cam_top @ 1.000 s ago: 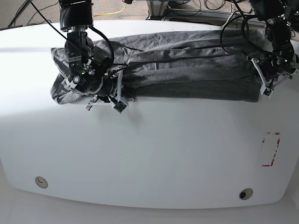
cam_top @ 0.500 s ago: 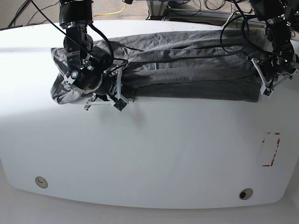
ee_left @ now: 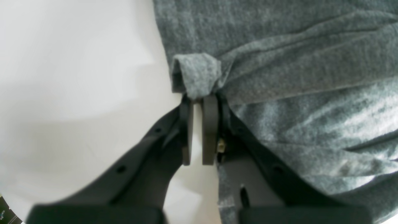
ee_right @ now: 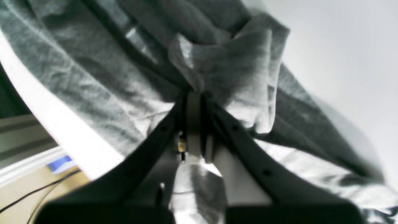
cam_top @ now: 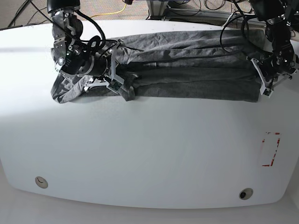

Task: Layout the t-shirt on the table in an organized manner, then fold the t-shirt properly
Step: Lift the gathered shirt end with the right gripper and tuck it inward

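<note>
The right gripper (cam_top: 113,70) has drawn back and lifted its pinched fold of the t-shirt (cam_top: 187,74), while the left gripper (cam_top: 259,78) stays clamped on the hem.

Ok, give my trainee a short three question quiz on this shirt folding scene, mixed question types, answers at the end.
1. True or false: the left gripper is shut on an edge of the t-shirt.
2. Multiple choice: in the base view, the red tape mark lies A) under the t-shirt, B) on bare table near that view's right edge, C) beside the left grommet hole.
3. Fill in: the right gripper pinches a bunch of ____.

Key: 1 true; 2 B; 3 t-shirt cloth.
</note>
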Available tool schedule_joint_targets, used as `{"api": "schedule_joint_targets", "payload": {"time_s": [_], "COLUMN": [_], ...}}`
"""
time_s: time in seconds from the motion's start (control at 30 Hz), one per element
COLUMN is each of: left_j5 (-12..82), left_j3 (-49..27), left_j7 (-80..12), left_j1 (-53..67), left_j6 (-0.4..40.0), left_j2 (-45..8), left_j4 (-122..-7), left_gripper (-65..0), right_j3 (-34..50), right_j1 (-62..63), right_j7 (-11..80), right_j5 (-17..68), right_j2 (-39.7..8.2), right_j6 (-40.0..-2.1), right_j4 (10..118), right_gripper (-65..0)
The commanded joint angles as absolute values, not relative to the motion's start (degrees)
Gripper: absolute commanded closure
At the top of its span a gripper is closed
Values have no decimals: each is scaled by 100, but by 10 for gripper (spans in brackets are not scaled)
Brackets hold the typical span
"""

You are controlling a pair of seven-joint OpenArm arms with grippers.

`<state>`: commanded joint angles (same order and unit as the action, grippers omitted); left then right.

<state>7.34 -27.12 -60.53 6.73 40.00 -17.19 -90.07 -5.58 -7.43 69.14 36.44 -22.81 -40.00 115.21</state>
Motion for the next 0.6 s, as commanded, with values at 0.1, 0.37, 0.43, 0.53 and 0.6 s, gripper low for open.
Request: {"api": "schedule_joint_targets", "payload": {"time_s": [0.1, 0.37, 0.43, 0.53, 0.6], "left_j5": [734, 725, 725, 725, 725], "left_j3": [-2712, -2703, -2703, -2703, -2703], "left_j7": [-6053, -6053, -6053, -6053, -6053], "left_j1": [673, 673, 673, 673, 673], "left_j6": [4000, 4000, 4000, 4000, 4000], "left_j2": [-1719, -1719, -1719, -1719, -1719], "left_j4": [-9007, -9007, -9007, -9007, -9007], "left_gripper": [-36, -36, -36, -36, -36], "right_j3": [-716, -927, -1174, -1499, -1727], "right_j1": [-725, -734, -725, -681, -673], "right_j7": [6914, 6914, 6914, 6914, 6914], "right_j5": [4233, 5420, 5473, 5437, 5367], "right_j2": [-2668, -3152, -3222, -3248, -3248], "right_j6": [-4000, -4000, -4000, -4000, -4000], "right_j4": [11521, 11521, 11521, 11521, 11512], "right_gripper": [0, -2, -11, -13, -13]}}
